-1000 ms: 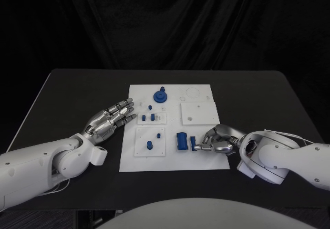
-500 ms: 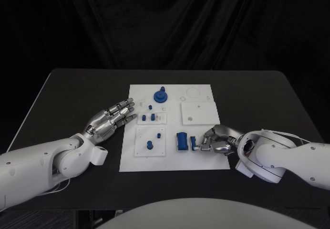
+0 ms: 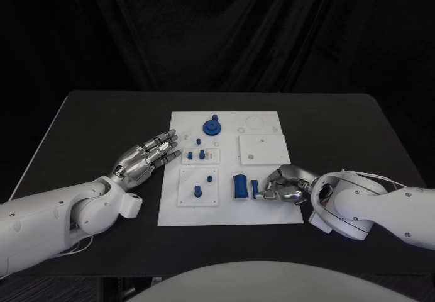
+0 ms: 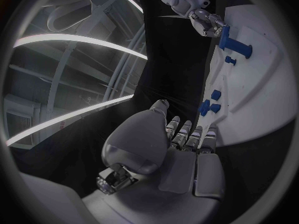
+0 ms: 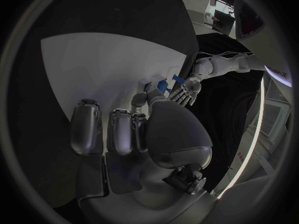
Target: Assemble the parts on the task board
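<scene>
The task board [image 3: 230,214] lies in the middle of the black desk [image 3: 100,119]. The right hand [image 3: 281,187] rests at the board's near right part, its fingers curled toward a small blue part [image 3: 254,186] that it seems to pinch at the fingertips. That part sits just beside the larger blue block [image 3: 239,186], with a narrow gap between them; whether it is lifted clear of the board I cannot tell. The left hand [image 3: 145,158] hovers just off the board's left edge with fingers spread and straight, holding nothing.

Farther back stands a blue round part with a peg [image 3: 211,126] near the board's far edge. Two small blue pieces [image 3: 194,154] sit in the small plate on the left, and two more blue pegs [image 3: 203,184] stand in the square plate nearer the robot.

The chief risk, as I judge it, lies in the narrow room between the pinched part and the block. A slight sideways drift of the right hand could knock the block askew or push it along the board. The grip itself looks shallow, at the fingertips, so the part might twist or slip as it is lifted or pressed home. If the part meets its seat tilted, it may jam rather than drop in.
</scene>
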Motion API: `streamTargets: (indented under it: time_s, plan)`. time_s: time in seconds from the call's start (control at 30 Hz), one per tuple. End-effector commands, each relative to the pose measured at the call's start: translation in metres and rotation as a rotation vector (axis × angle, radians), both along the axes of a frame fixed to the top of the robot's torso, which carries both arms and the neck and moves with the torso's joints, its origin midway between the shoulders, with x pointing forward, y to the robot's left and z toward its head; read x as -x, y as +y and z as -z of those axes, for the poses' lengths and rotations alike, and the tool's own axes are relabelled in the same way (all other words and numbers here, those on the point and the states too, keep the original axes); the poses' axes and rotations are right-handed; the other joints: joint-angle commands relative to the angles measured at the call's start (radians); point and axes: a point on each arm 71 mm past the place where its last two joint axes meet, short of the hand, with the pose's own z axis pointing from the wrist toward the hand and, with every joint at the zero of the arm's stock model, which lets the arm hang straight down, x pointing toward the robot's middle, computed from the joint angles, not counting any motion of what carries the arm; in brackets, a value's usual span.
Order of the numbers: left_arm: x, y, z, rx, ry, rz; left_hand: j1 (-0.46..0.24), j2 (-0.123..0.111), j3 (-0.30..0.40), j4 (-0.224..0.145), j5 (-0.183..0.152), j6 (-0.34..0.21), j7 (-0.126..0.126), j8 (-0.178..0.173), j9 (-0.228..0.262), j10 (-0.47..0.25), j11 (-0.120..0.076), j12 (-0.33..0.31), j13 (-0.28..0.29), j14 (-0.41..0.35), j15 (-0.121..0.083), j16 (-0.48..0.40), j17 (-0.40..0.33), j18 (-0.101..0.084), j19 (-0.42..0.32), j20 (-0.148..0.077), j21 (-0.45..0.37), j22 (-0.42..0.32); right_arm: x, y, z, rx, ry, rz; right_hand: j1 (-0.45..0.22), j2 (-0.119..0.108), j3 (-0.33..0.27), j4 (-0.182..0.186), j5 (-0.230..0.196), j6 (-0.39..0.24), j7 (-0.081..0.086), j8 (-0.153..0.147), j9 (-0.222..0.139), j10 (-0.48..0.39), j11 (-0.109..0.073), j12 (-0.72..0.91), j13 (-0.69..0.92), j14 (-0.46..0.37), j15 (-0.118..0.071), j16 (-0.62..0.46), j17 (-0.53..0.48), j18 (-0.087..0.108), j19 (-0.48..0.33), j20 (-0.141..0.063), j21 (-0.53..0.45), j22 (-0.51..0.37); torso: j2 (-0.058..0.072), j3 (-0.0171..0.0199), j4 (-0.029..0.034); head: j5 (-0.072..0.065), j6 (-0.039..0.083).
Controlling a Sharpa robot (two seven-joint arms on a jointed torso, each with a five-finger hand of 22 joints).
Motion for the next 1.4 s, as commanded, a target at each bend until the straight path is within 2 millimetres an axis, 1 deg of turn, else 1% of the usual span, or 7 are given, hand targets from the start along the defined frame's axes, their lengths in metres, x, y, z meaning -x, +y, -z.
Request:
streamTargets:
  time_s: [0.03,0.73,0.93,1.23,1.33,1.37,1.4]
  plan:
    - [0.001,-0.001,-0.003,0.043,-0.044,0.000,-0.007,-0.004,0.007,0.001,0.005,0.001,0.003,0.007,0.001,-0.001,0.004,0.004,0.001,0.000,0.009,0.006,0.001,-0.011,-0.001,0.007,0.005,0.001,0.001,-0.001,0.003,0.023,0.011,-0.003,0.016,-0.002,0.004,-0.010,-0.014,0.005,-0.002,0.007,0.003,0.106,-0.005,0.003,0.263,0.061,-0.008,-0.004,0.011,0.000,0.032,-0.006,-0.006,0.180,0.001,0.0000,-0.0009,0.001,0.000]
    - [0.012,0.002,-0.013,0.041,-0.073,-0.043,-0.007,-0.009,0.013,-0.006,0.009,0.014,0.007,0.009,0.003,-0.001,0.002,0.006,0.001,0.000,0.010,0.007,0.001,-0.012,0.000,0.007,0.006,0.002,-0.013,-0.011,-0.043,-0.368,-0.436,0.024,-0.023,-0.013,0.002,0.033,-0.028,-0.111,0.018,-0.078,-0.050,0.106,0.013,0.003,0.263,0.058,0.007,-0.012,-0.003,-0.004,0.035,0.007,0.010,0.186,-0.007,-0.0002,0.0000,0.012,0.000]
    - [0.014,0.002,-0.019,0.035,-0.087,-0.058,-0.007,-0.011,0.018,-0.010,0.013,0.024,0.012,0.012,0.004,0.002,0.000,0.009,0.002,-0.002,0.005,0.006,0.001,-0.011,-0.002,0.006,0.005,-0.001,-0.021,-0.013,-0.047,-0.446,-0.480,0.033,0.057,-0.019,0.062,0.086,0.038,-0.090,0.042,-0.226,-0.231,0.106,0.033,0.003,0.263,0.016,0.027,-0.106,-0.167,0.023,-0.018,0.024,-0.128,0.145,-0.040,0.0042,-0.0028,0.028,0.000]
    - [0.016,-0.002,-0.033,0.051,-0.132,-0.071,-0.012,-0.017,0.033,-0.016,0.018,0.047,0.032,0.016,0.006,0.008,-0.003,0.019,0.003,-0.007,-0.019,0.004,0.000,-0.003,-0.013,-0.012,-0.003,-0.012,-0.026,-0.013,-0.058,-0.710,-0.597,0.043,0.151,-0.051,0.198,0.152,0.228,-0.122,0.089,-0.274,-0.344,-0.275,0.086,-0.236,-0.080,-0.220,0.086,-0.393,-0.575,0.096,-0.252,0.079,-0.621,-0.010,-0.075,0.0118,-0.0130,0.050,0.000]
    - [0.015,-0.004,-0.037,0.062,-0.171,-0.092,-0.013,-0.023,0.048,-0.022,0.039,0.093,0.072,0.025,0.010,0.034,-0.024,0.043,0.006,-0.001,-0.043,0.009,0.001,0.000,-0.017,-0.033,-0.005,-0.015,-0.028,-0.013,-0.057,-0.756,-0.590,0.043,0.151,-0.077,0.238,0.168,0.232,-0.191,0.147,-0.309,-0.394,-0.749,0.152,-0.535,-0.401,-0.464,0.151,-0.568,-0.738,0.094,-0.432,0.127,-0.850,-0.093,-0.096,0.0140,-0.0193,0.057,0.000]
    - [0.015,-0.005,-0.038,0.066,-0.189,-0.101,-0.013,-0.025,0.051,-0.022,0.048,0.104,0.076,0.027,0.011,0.042,-0.027,0.050,0.007,0.001,-0.047,0.011,0.002,0.000,-0.016,-0.037,-0.005,-0.014,-0.029,-0.013,-0.057,-0.776,-0.580,0.043,0.132,-0.082,0.254,0.174,0.230,-0.271,0.203,-0.347,-0.426,-0.898,0.218,-0.646,-0.458,-0.638,0.221,-0.667,-0.778,0.065,-0.564,0.163,-0.951,-0.142,-0.101,0.0154,-0.0211,0.061,0.000]
    - [0.014,-0.006,-0.039,0.070,-0.202,-0.107,-0.012,-0.031,0.057,-0.022,0.071,0.138,0.081,0.035,0.014,0.068,-0.029,0.072,0.010,0.011,-0.061,0.018,0.004,0.001,-0.012,-0.052,-0.002,-0.011,-0.029,-0.014,-0.056,-0.793,-0.572,0.043,0.133,-0.088,0.256,0.170,0.226,-0.338,0.205,-0.365,-0.455,-0.993,0.287,-0.717,-0.514,-0.778,0.300,-0.749,-0.825,0.040,-0.676,0.199,-1.058,-0.213,-0.104,0.0165,-0.0224,0.063,0.000]
